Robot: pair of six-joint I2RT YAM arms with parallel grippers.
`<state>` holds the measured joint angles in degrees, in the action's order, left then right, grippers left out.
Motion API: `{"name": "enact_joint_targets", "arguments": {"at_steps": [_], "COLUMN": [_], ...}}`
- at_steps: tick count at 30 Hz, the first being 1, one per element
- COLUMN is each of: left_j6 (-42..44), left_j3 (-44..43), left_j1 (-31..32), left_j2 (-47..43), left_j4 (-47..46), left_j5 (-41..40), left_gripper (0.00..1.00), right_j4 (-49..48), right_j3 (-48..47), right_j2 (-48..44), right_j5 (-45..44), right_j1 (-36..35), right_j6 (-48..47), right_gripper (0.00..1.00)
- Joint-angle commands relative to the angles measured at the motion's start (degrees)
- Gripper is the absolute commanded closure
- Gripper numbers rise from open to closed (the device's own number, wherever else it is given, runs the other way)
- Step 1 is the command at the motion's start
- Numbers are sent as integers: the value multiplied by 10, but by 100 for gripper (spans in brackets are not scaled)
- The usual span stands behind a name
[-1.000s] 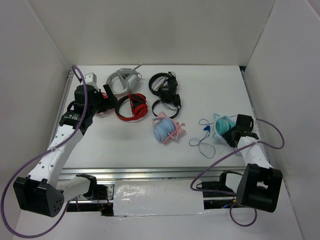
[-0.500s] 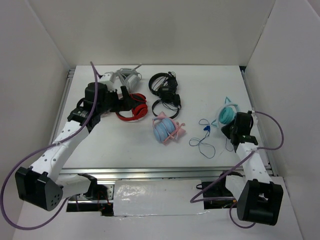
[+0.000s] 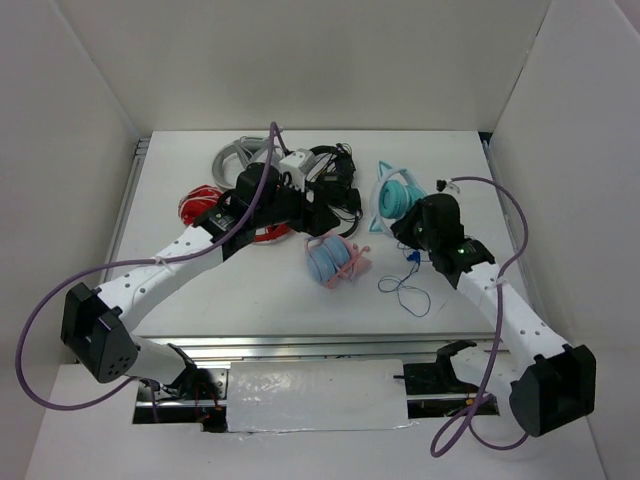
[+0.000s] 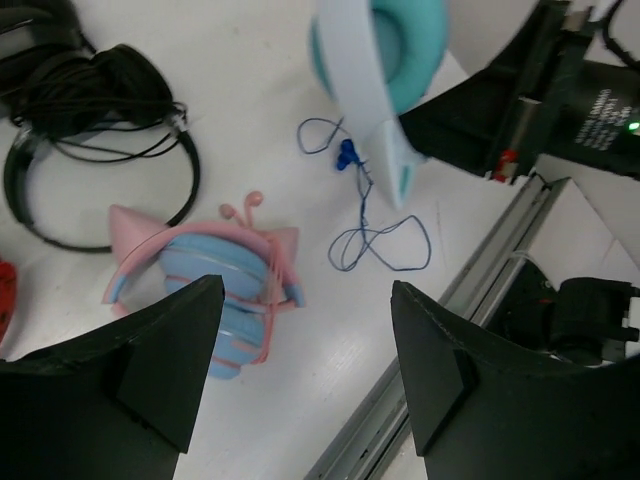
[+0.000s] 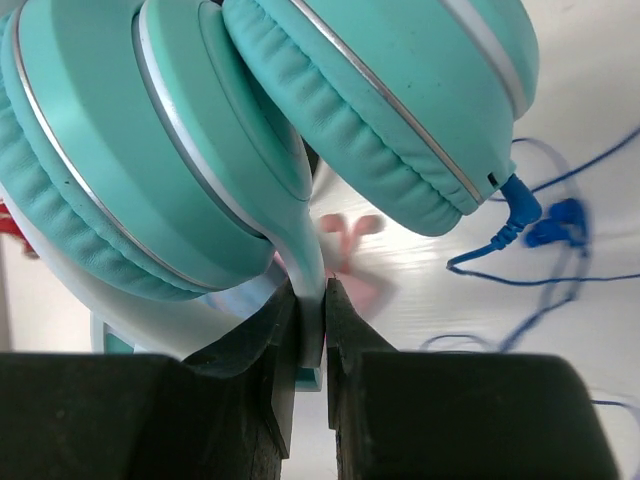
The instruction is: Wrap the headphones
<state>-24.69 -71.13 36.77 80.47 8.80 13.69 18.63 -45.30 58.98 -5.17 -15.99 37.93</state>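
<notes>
My right gripper [image 3: 412, 222] is shut on the pale headband of the teal headphones [image 3: 395, 196] and holds them above the table; in the right wrist view the jaws pinch the band [image 5: 312, 300] below the two ear cups [image 5: 160, 150]. Their thin blue cable [image 3: 405, 285] hangs from the cup and lies looped on the table, with the blue plug [image 3: 412, 258] in it. My left gripper [image 3: 325, 215] is open and empty above the table, just left of the held headphones [image 4: 385, 60]; its view shows the cable loops [image 4: 385, 235].
Light-blue headphones with a pink band [image 3: 335, 260] lie mid-table, under the left gripper [image 4: 220, 295]. Black headphones [image 3: 335, 180], red-and-black headphones [image 3: 200, 205] and grey ones [image 3: 240, 158] lie at the back. White walls enclose the table; a metal rail [image 3: 300, 345] runs along the front edge.
My right gripper lifted the teal headphones and carried them left and back. My left arm swung right across the table towards them, jaws open.
</notes>
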Motion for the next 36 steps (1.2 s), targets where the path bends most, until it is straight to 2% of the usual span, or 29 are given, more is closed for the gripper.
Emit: {"name": "enact_joint_targets", "arguments": {"at_steps": [1, 8, 11, 21, 23, 25, 28, 30, 36], "left_j6": [-26, -55, -53, -71, -70, -72, -76, -78, -81], "left_j3": [-13, -23, -37, -38, -35, -35, -30, -23, -19], "left_j1": [8, 8, 8, 8, 8, 8, 8, 8, 8], "left_j2": [3, 34, 49, 66, 67, 70, 70, 67, 74], "left_j4": [-82, -125, -115, -130, -135, -133, -133, -141, -135], "left_j5": [15, -23, -38, -51, -50, -50, -41, -39, -31], "left_gripper": [19, 22, 29, 31, 35, 45, 52, 52, 39], "right_j4": [-28, -40, -28, -60, -75, -81, -97, -131, -184], "right_j3": [-58, -112, -128, -143, -138, -133, -120, -109, -92], "right_j2": [28, 74, 88, 101, 98, 94, 84, 75, 54], "right_j5": [-40, -92, -109, -149, -150, -159, -164, -157, -168], "right_j1": [-56, -147, -159, -220, -225, -232, -236, -240, -249], "right_j6": [82, 123, 137, 152, 154, 159, 172, 173, 162], "right_gripper": [100, 100, 100, 100, 100, 100, 100, 100, 100]}}
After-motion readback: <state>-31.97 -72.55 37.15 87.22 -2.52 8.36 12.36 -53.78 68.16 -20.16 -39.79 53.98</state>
